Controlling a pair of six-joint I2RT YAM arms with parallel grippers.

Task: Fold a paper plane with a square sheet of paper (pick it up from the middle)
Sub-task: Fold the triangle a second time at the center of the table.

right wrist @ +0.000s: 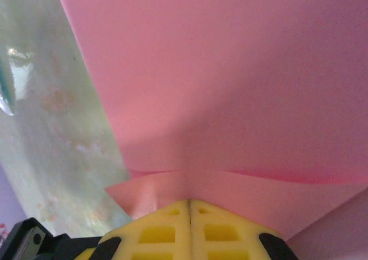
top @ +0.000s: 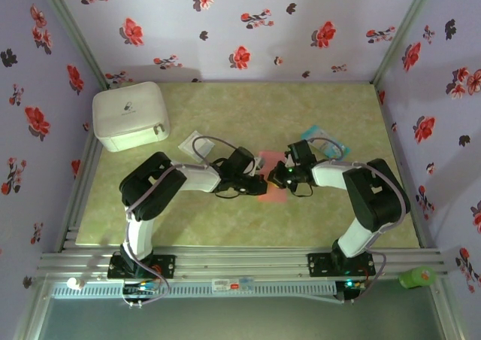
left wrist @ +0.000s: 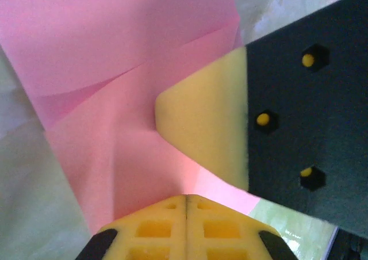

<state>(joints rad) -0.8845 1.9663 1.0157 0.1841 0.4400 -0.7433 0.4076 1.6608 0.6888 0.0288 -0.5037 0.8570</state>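
Observation:
The square sheet of paper [top: 276,194] is salmon pink and lies partly folded on the table's middle, mostly hidden under both grippers. Its flaps and diagonal creases [left wrist: 115,99] show in the left wrist view. My left gripper [left wrist: 187,198] is shut, with its yellow tips resting on the paper. The right gripper's yellow finger [left wrist: 201,127] presses the sheet just ahead of it. My right gripper [right wrist: 190,202] is shut too, its tips down on a folded edge of the paper [right wrist: 230,87]. From above, the left gripper [top: 260,183] and right gripper [top: 278,179] meet tip to tip. A paper plane is out of view.
A white box [top: 129,114] stands at the back left, with a pale translucent packet [top: 197,144] beside it. A teal-and-white packet [top: 325,141] lies behind the right arm. A green object [top: 417,277] sits off the table at the front right. Floral walls enclose the marbled tabletop [top: 225,220].

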